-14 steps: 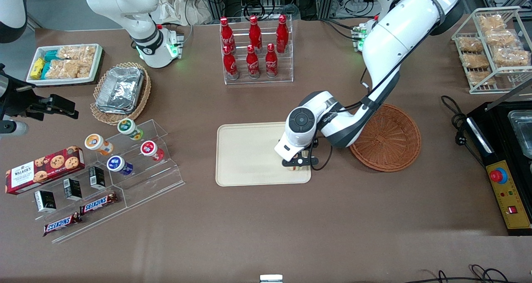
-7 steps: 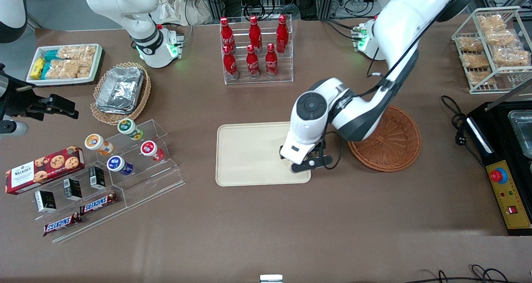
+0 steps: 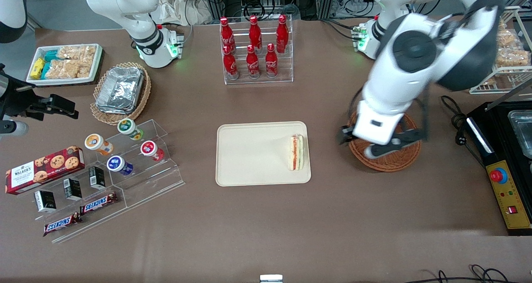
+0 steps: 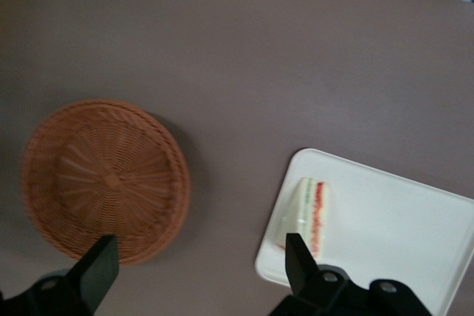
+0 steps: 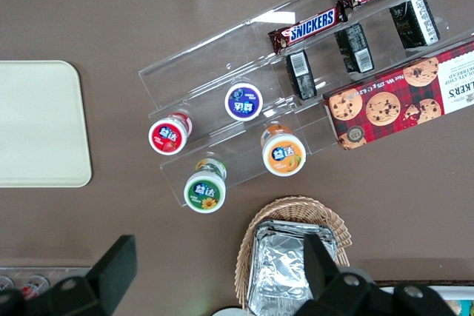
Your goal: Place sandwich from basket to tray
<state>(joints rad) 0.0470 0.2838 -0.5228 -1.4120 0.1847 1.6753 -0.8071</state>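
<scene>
The sandwich (image 3: pixel 296 151), a white wedge with red and green layers, lies on the cream tray (image 3: pixel 249 154) at the end nearest the basket. It also shows in the left wrist view (image 4: pixel 307 211) on the tray (image 4: pixel 392 234). The round reddish-brown basket (image 3: pixel 390 160) is empty; it shows in the left wrist view (image 4: pixel 104 177) too. My left gripper (image 3: pixel 380 143) is open and empty, raised high above the basket, well apart from the sandwich. Its fingers (image 4: pixel 96 268) stand wide apart.
A rack of red cola bottles (image 3: pixel 254 50) stands farther from the camera than the tray. A black box with a red button (image 3: pixel 505 179) lies toward the working arm's end. A clear stand with cups (image 3: pixel 129 158) and snack bars lies toward the parked arm's end.
The gripper let go of the sandwich on the tray, rose, and swung away to above the basket. The sandwich stays on the tray.
</scene>
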